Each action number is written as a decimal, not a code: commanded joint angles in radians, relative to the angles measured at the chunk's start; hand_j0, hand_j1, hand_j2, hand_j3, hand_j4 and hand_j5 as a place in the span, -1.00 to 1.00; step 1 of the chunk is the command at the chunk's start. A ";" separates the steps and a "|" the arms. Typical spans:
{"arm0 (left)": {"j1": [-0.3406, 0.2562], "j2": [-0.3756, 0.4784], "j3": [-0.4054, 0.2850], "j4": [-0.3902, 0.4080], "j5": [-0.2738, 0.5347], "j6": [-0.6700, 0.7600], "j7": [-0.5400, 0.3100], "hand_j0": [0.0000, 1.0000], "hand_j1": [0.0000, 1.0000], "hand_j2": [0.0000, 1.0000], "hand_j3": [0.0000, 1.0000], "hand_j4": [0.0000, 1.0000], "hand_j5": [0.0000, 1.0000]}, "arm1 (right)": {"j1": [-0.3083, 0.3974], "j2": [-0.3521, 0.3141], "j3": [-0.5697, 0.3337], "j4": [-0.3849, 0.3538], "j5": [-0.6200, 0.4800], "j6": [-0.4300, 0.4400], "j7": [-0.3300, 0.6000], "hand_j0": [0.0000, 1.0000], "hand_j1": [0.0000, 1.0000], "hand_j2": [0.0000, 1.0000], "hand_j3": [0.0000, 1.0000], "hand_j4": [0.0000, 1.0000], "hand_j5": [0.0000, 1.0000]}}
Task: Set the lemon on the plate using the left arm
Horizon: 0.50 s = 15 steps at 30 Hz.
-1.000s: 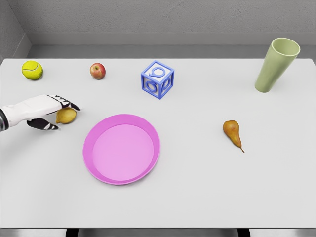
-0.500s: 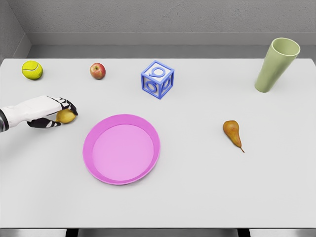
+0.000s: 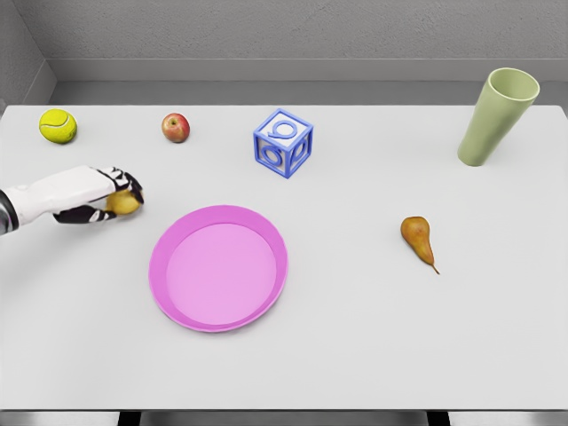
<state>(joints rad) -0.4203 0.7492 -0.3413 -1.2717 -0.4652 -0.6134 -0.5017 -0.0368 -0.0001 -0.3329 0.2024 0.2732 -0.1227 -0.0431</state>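
The yellow lemon [image 3: 122, 203] is at the left of the white table, mostly wrapped by the fingers of my left hand [image 3: 114, 197], which is shut on it. The white left arm comes in from the left edge. The hand and lemon look slightly raised off the table. The round pink plate [image 3: 218, 267] lies to the right and a little nearer, empty, a short gap from the hand. The right arm is out of view.
A tennis ball [image 3: 58, 126] and a red apple [image 3: 176, 128] sit at the back left. A blue letter cube [image 3: 283, 143] stands behind the plate. A brown pear [image 3: 417, 239] lies at the right, a green cup [image 3: 497, 116] at the back right.
The left hand's fingers closed around the lemon from an open pose. Since then the hand with the lemon has shifted slightly up and to the right.
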 commanded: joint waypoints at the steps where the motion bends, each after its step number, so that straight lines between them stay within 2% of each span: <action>1: 0.002 -0.001 0.016 -0.017 0.022 0.003 0.002 0.08 0.08 0.08 0.08 0.08 0.08 | 0.000 0.000 0.000 0.000 0.000 0.000 0.000 1.00 1.00 1.00 1.00 1.00 1.00; 7: 0.011 -0.001 0.012 -0.100 0.045 0.003 0.002 0.08 0.08 0.08 0.08 0.08 0.08 | 0.000 0.000 0.000 0.000 0.000 0.000 0.000 1.00 1.00 1.00 1.00 1.00 1.00; 12: 0.011 -0.001 0.012 -0.109 0.100 0.003 0.002 0.08 0.08 0.08 0.08 0.08 0.08 | 0.000 0.000 0.000 0.000 0.000 0.000 0.000 1.00 1.00 1.00 1.00 1.00 1.00; 15: 0.012 -0.001 0.012 -0.130 0.102 0.003 0.002 0.08 0.08 0.08 0.08 0.08 0.08 | 0.000 0.000 0.000 0.000 -0.002 0.000 0.000 1.00 1.00 1.00 1.00 1.00 1.00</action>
<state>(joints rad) -0.4080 0.7477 -0.3304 -1.3873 -0.3815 -0.6133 -0.5005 -0.0368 -0.0001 -0.3329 0.2024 0.2730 -0.1227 -0.0431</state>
